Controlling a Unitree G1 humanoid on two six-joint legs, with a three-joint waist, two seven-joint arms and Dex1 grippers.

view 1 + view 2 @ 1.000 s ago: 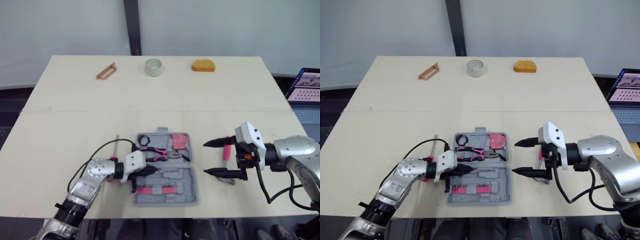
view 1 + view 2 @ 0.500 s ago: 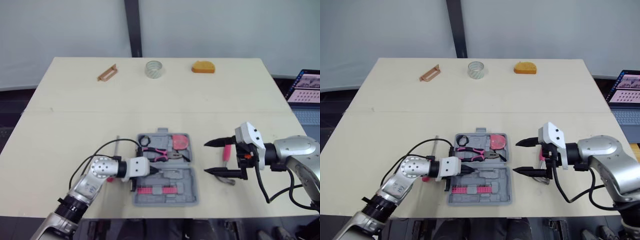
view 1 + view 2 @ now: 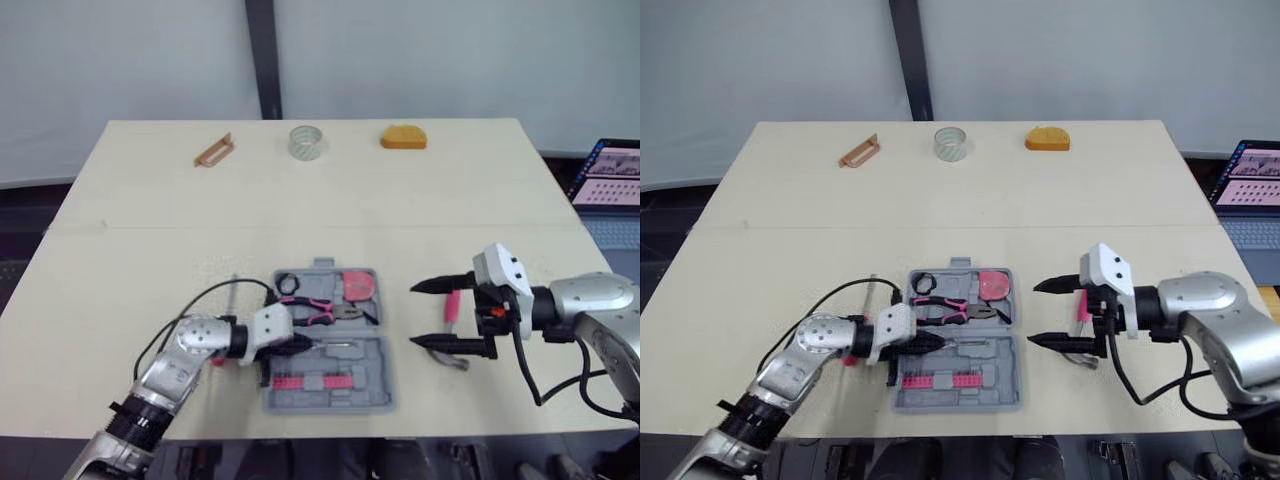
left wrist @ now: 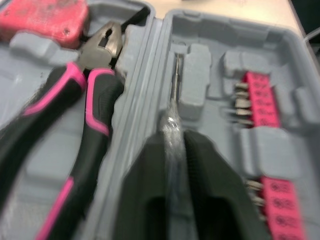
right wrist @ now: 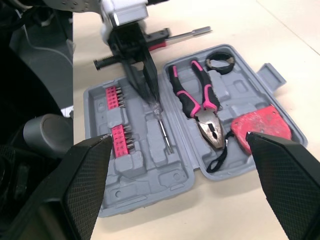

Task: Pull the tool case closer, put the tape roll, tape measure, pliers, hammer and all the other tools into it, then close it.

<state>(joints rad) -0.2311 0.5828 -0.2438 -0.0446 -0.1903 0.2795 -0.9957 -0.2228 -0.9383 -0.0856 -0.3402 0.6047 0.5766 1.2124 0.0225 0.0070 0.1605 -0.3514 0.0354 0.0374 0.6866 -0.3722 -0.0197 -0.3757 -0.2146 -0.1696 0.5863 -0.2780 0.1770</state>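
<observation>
Grips a thin metal shaft (image 5: 165, 134) in the closed left hand (image 3: 303, 342), tip reaching ahead of the fingers into the half of the open tool case (image 3: 372, 398) directly under the hand. Cannot tell whether it is seated in its narrow slot. If released askew, could ride up on the moulded ridge, sit proud and block the lid later. Could also nudge the pliers (image 3: 318, 310), lying just beside the hand in the other half, or shove the case along the bench (image 3: 120, 250). Holds the right hand (image 3: 416, 316) spread wide, near the case's opposite side, above a pink-handled tool (image 3: 452, 303); might knock it when descending. Shows the tape roll (image 3: 307, 141) well beyond both hands.
</observation>
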